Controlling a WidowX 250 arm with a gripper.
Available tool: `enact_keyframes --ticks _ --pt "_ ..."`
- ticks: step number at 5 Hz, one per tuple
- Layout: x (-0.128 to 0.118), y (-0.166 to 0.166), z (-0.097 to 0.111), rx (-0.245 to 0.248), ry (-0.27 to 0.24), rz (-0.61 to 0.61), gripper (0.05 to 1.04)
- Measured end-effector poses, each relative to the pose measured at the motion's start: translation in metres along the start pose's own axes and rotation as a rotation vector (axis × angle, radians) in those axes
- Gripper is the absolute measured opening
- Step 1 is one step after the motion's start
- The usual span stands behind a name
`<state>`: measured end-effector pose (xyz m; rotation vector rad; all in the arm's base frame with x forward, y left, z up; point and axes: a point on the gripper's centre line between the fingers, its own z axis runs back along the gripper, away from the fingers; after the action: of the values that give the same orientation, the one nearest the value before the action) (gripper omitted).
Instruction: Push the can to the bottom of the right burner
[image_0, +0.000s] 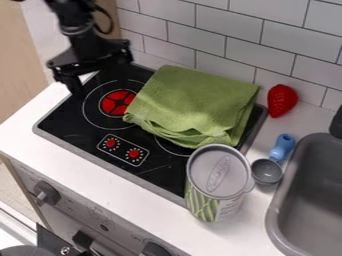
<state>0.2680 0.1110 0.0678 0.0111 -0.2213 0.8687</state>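
One can (218, 172) sits well sinkward (314, 200) of the empty, spread-open gripper (99, 74), so imo it's approach time: get beside it, then push.

We see a rough, matt cloth towel (194, 102) on a smooth, glossy stovetop (157, 171). The can (215, 197) has a dull metal-looking lid and a paper-like label. We see shiny plastic on the strawberry (282, 99), smooth wall tiles (254, 45) and a matt grey sink (314, 200).
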Motion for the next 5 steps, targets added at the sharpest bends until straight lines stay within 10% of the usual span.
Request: enact_keyframes --ticks 3,5 --pt "-0.044 -0.053 0.025 -0.044 -0.041 0.595 0.999" --pt "-0.085 -0.066 0.045 0.063 0.068 0.551 0.999"
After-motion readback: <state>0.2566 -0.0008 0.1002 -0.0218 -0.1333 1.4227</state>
